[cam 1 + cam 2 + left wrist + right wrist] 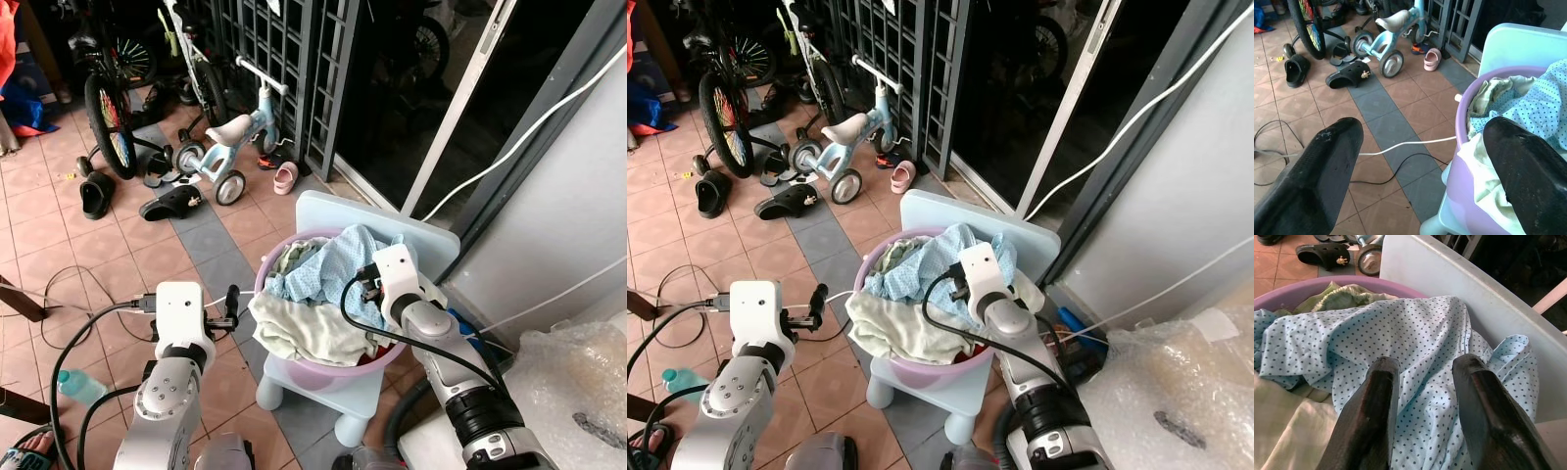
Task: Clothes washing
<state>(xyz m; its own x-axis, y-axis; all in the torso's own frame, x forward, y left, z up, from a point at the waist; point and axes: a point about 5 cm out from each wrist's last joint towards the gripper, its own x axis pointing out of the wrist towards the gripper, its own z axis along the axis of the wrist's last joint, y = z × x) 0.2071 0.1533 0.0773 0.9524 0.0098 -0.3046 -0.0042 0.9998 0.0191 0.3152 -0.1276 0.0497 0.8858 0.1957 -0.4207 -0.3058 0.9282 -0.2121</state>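
Clothes (323, 284) fill the purple basin (328, 377) in front of you, which sits on a pale blue child's chair (377, 220) near the dark doorway. From the left eye, your right gripper (370, 277) is over the heap, on its right side, and your left gripper (231, 305) hovers just beside the basin's left rim, above the tiled floor (59, 225). A blue tricycle (227, 147) and a black clog (173, 204) lie farther off to the left.

The right eye gives the same layout: a cream towel (892, 328) hangs over the near rim, and a blue dotted garment (931, 269) is on top.

Your left wrist camera shows that gripper's two fingers (1322, 171) spread wide with nothing between them; the basin wall (1466, 181) stands beside one finger, and a white cable (1400, 145) runs across the floor beyond.

Your right wrist camera shows its fingers (1371, 421) parted over the blue dotted garment, right at the cloth. I think they hold nothing yet, as their tips are in view with cloth showing between them.

You look to be at the picking-up step. Next, press the right fingers down into a fold and close, then lift slowly so the towel underneath is not dragged along.
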